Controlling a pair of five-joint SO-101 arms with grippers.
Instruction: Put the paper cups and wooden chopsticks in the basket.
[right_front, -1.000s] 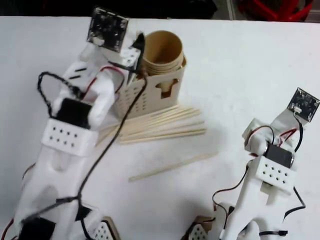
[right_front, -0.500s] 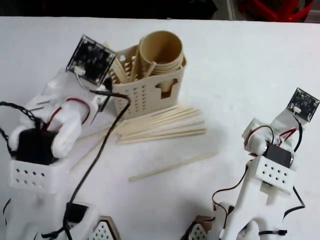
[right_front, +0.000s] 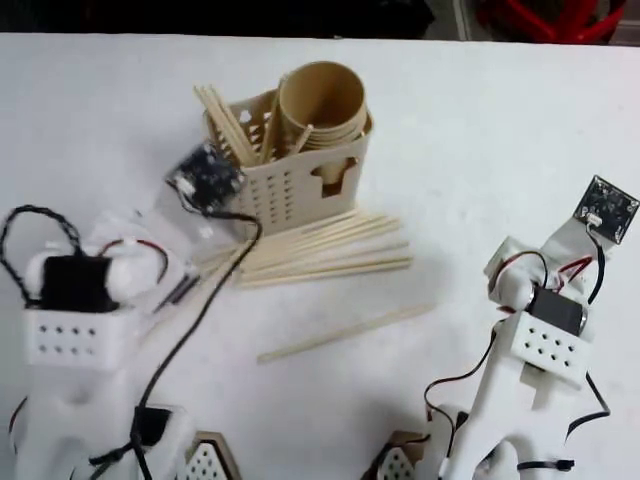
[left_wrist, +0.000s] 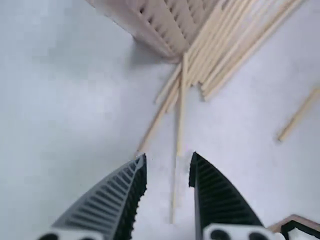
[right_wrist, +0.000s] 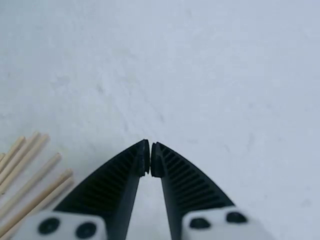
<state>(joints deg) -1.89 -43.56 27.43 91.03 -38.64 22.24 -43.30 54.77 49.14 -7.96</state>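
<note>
White table (left_wrist: 60, 100), chopstick (left_wrist: 179, 125) in gap of parted left end effector (left_wrist: 167, 165) (basket (left_wrist: 165, 20) beyond)

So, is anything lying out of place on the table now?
Yes. A pile of chopsticks lies on the table beside the basket, not in it, and one chopstick lies apart from the pile.

1. The left gripper (left_wrist: 167, 162) angles downward, jaws slightly parted.
2. The right gripper (right_wrist: 150, 152) has its jaws pressed together, tips touching.
3. The left arm (right_front: 75, 300) is reaching out and the right arm (right_front: 545, 340) is folded.
</note>
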